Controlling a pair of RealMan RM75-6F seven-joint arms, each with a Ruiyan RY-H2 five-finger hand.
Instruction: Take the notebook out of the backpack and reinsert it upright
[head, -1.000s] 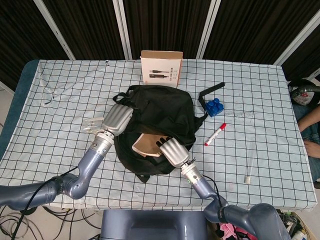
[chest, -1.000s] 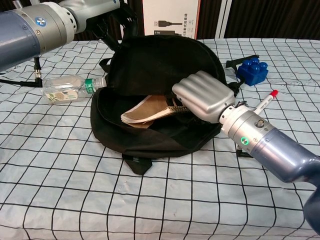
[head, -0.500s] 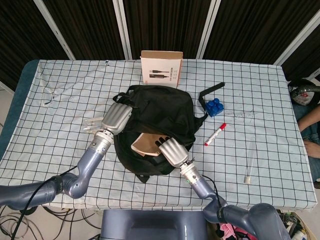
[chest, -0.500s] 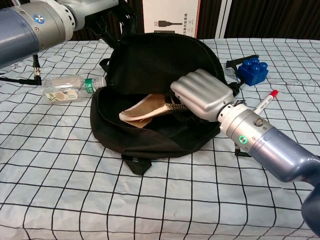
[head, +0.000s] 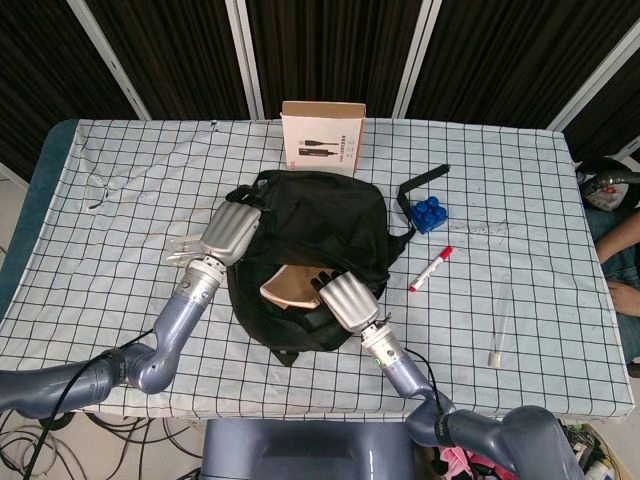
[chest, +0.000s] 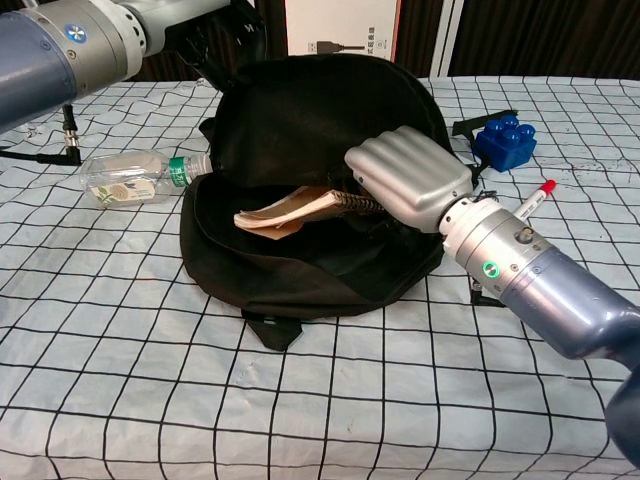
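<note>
The black backpack (head: 318, 222) lies on the checked table with its mouth open toward me. My left hand (head: 229, 233) grips the bag's upper left rim and holds the flap up. A tan spiral notebook (head: 287, 288) lies nearly flat inside the opening, its left end showing. My right hand (head: 346, 298) reaches into the mouth and holds the notebook by its spiral edge. In the chest view the notebook (chest: 287, 207) hangs raised above the bag's floor, with the right hand (chest: 410, 182) curled over its wire binding. The backpack (chest: 312, 115) flap stands arched over it.
A clear plastic bottle (chest: 135, 178) lies just left of the bag. A blue toy brick (head: 428, 213) and a red-capped marker (head: 431, 268) lie to its right, and a thin clear tube (head: 497, 325) further right. A white box (head: 323, 135) stands behind the bag.
The right hand has lifted the notebook slightly within the opening. The left hand has pulled the flap higher, widening the mouth.
</note>
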